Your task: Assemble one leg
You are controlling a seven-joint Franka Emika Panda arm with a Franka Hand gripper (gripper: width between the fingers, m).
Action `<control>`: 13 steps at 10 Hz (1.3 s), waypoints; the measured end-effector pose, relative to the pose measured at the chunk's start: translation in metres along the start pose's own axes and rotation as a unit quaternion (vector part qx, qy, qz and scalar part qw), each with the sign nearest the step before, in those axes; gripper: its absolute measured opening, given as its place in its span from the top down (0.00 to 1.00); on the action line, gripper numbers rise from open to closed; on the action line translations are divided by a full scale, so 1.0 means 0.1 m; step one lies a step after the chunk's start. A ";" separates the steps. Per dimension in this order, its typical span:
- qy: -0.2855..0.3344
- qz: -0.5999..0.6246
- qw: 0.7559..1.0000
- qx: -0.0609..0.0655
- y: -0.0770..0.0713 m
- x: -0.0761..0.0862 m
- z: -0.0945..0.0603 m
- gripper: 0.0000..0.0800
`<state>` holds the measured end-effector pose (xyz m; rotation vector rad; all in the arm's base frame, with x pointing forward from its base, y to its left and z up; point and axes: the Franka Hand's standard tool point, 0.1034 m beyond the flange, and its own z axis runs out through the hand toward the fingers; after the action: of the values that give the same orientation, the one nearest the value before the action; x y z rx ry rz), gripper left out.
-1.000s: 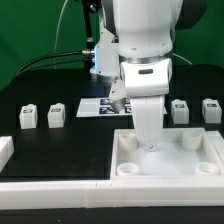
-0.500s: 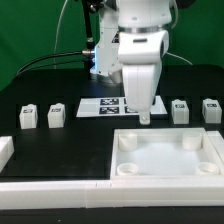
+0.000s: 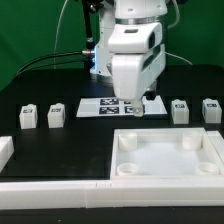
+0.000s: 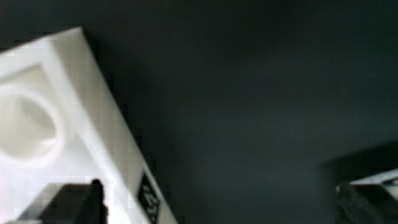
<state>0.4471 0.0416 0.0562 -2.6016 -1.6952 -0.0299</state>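
Legs (image 3: pixel 180 111) are lying on the counter (image 3: pixel 60 138), two at the exterior view's left and two at its right, marker faces up. Long axis can't be judged (blocks too small). The tray (image 4: pixel 71 90) is cut off in the wrist view. The hand (image 3: pixel 138 108) is held low at the marker board (image 3: pixel 95 105), pointed down, fingers (image 4: pixel 71 203) spread wide, nothing gripped
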 end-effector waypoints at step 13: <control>-0.011 0.575 0.818 0.026 -0.89 0.71 0.05 0.19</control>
<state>0.3943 0.1424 0.0553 -3.0659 0.1068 0.0794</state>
